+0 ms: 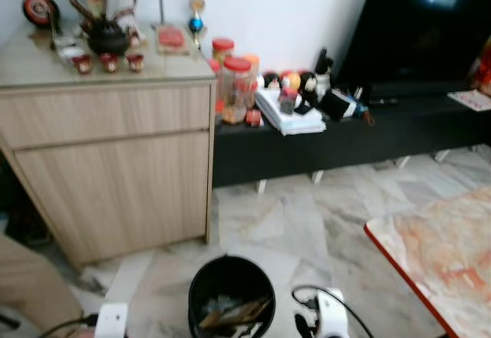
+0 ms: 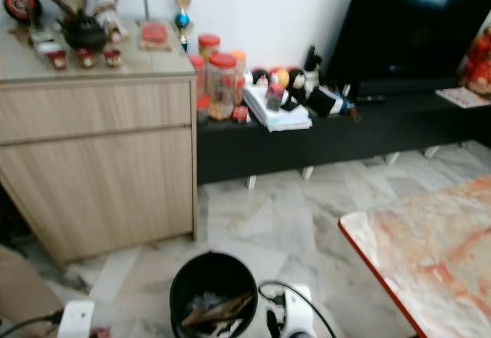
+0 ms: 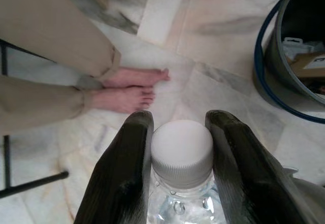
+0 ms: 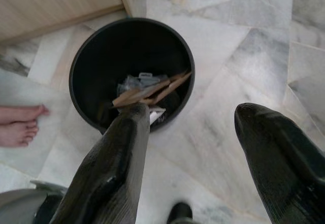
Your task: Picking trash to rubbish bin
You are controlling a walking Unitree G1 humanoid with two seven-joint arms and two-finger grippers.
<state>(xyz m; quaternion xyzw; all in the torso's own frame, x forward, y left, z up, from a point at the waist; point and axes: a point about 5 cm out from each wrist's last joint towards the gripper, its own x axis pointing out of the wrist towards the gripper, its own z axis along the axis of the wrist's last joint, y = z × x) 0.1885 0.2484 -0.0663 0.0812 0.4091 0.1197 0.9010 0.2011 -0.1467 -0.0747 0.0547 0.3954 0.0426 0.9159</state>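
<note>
Head views: the black rubbish bin stands on the marble floor, cardboard inside. Left wrist view: the left tool pinches a clear bottle by its white cap; the bin sits off to one side. Right wrist view: the right tool hangs spread beside the bin; no writing is legible
</note>
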